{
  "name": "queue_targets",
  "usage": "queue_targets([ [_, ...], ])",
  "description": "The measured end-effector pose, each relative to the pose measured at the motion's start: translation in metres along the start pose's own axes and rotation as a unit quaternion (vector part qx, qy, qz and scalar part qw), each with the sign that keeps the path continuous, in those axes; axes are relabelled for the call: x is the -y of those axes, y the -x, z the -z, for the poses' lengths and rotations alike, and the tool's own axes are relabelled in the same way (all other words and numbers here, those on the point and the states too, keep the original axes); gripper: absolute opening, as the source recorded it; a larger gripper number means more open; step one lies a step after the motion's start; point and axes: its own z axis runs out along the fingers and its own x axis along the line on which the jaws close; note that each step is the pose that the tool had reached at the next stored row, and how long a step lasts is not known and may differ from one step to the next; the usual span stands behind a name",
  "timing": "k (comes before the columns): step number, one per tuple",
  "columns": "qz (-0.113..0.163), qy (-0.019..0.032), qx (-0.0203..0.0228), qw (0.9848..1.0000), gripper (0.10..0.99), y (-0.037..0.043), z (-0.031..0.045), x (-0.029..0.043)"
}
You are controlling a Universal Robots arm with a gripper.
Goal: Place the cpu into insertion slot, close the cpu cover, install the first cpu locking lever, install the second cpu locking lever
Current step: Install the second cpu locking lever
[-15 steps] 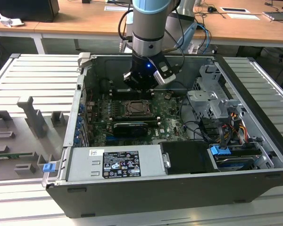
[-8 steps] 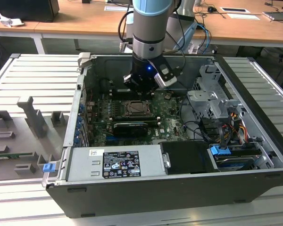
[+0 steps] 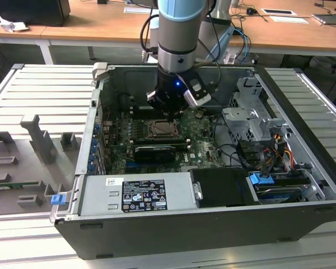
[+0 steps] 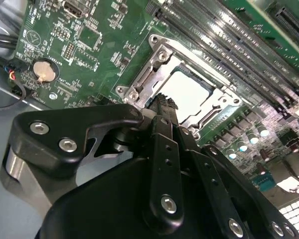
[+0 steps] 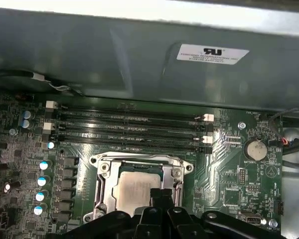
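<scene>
With the black gripper [image 4: 164, 102], fingers together, poised over the dull silver-beige square cpu [image 5: 133, 191] seated in the silvery-framed insertion slot [image 5: 105, 172], any misaligned downward push risks damaging the socket.

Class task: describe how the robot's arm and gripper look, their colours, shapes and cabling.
The arm is a thick silver-grey cylinder with a pale blue joint cap, a black wrist carrying a small blue light, and black and blue cables trailing behind. The gripper is black, with jointed finger links fixed by silver screws.

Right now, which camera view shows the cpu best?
The first wrist view: the cpu lies face-up in its frame, one edge hidden by the claw. The second wrist view shows it obliquely; the exterior view shows it small.
</scene>
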Motion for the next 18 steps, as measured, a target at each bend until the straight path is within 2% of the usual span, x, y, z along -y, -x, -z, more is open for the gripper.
queue_targets([
  [3, 0.000, 0.0019, -0.0005, 1.0000, 0.106, -0.0002, 0.0002, 0.0022],
  [6, 0.000, 0.0033, -0.0005, 1.0000, 0.106, -0.0010, 0.0010, 0.0119],
  [8, 0.000, 0.0037, -0.0004, 1.0000, 0.106, -0.0012, 0.0014, 0.0156],
  [18, 0.000, 0.0037, -0.0004, 1.0000, 0.106, -0.0015, 0.0045, 0.0204],
])
